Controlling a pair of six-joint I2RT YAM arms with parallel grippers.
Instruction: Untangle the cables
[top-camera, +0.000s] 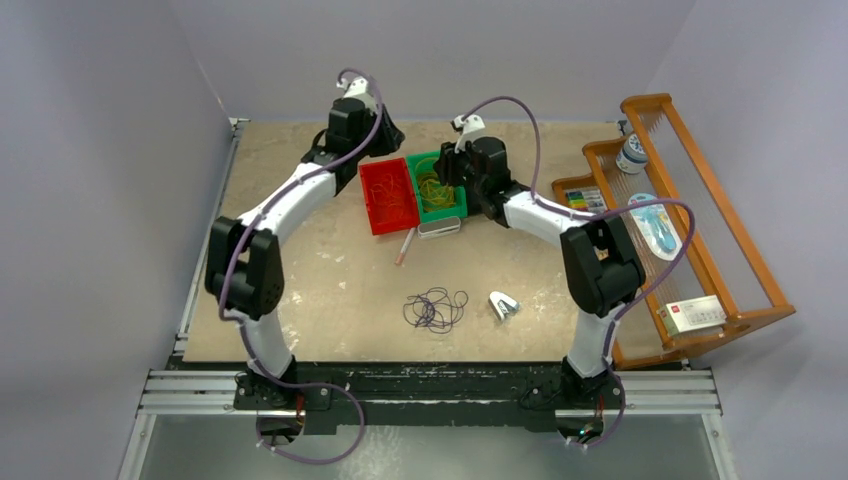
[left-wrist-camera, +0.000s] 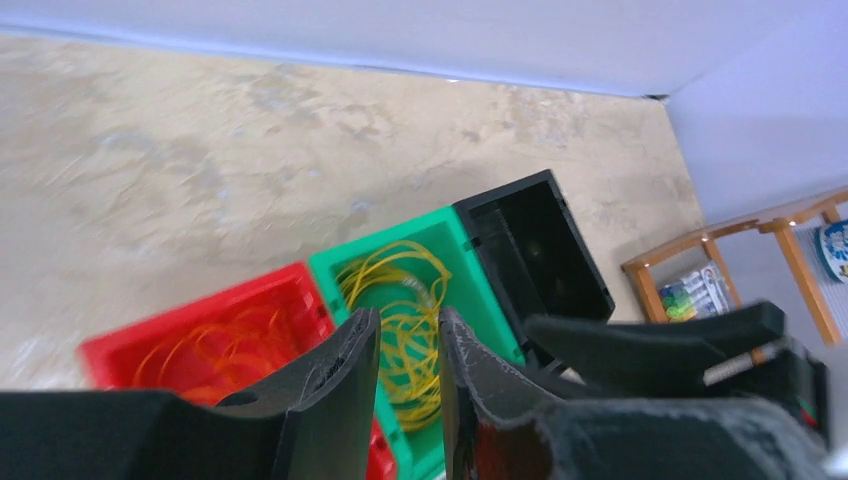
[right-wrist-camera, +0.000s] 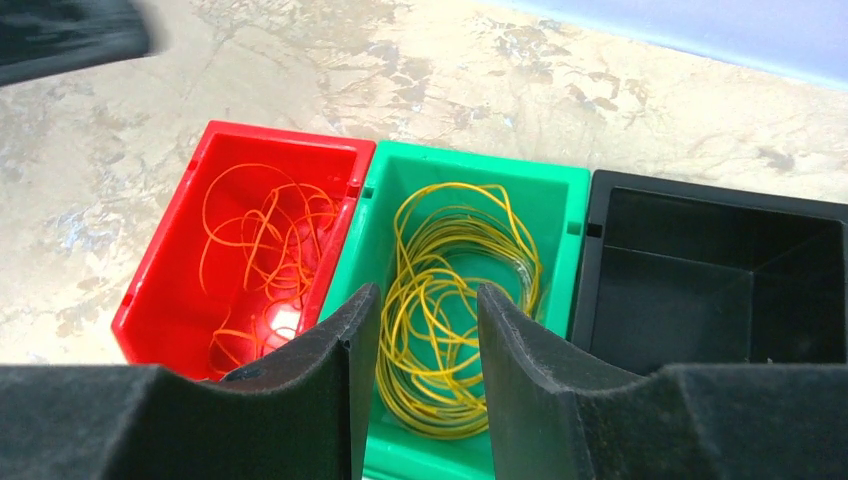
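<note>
Yellow cables lie coiled in the green bin. Red-orange cables lie loose in the red bin beside it. A dark purple cable bundle rests on the table, nearer the arm bases. My right gripper hovers open over the green bin with nothing between its fingers. My left gripper is open too, a narrow empty gap between its jaws. It hangs above the far side of the bins, with the yellow cables below it.
A black bin stands empty to the right of the green one. A metal tin, a pink stick and a small white clip lie on the table. A wooden rack with packages lines the right edge.
</note>
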